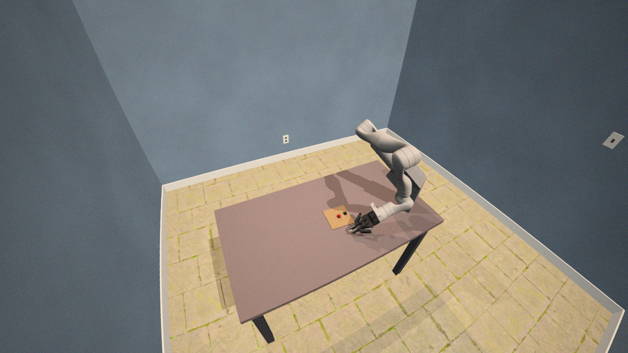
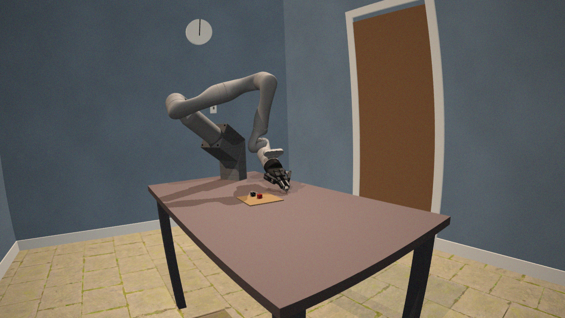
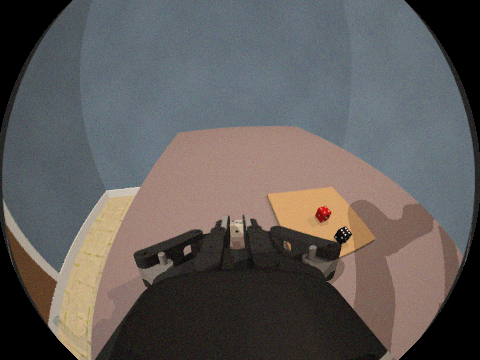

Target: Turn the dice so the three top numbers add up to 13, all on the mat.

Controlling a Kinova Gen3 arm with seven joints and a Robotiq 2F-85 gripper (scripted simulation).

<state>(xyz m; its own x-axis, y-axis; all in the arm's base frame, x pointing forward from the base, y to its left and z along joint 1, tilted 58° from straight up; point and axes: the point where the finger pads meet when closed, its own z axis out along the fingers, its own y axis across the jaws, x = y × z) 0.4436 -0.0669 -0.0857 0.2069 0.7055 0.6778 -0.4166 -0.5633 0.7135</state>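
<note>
Currently, one robot arm leans over a brown tabletop (image 1: 272,254) (image 2: 316,241) (image 3: 225,170) from its mount at one short edge; its gripper (image 1: 351,229) (image 2: 286,189) (image 3: 236,223) is pinching a white die (image 1: 351,230) (image 2: 286,189) (image 3: 237,231) just beside the tan mat (image 1: 332,222) (image 2: 250,201) (image 3: 297,206), on the side towards the top view's near long edge; the mat lies flat, nearer the mount's short edge than the opposite one, well in from all four corners; on it sit a red die (image 1: 338,215) (image 2: 259,196) (image 3: 323,214) and a black die (image 1: 345,213) (image 2: 252,194) (image 3: 343,235), close but apart; the sum on top cannot be read with certainty.

The step in hand seems to be turning the white die; next, it probably needs setting down on the wanted face, fully on the mat, without nudging its neighbours, before release and retreat.
</note>
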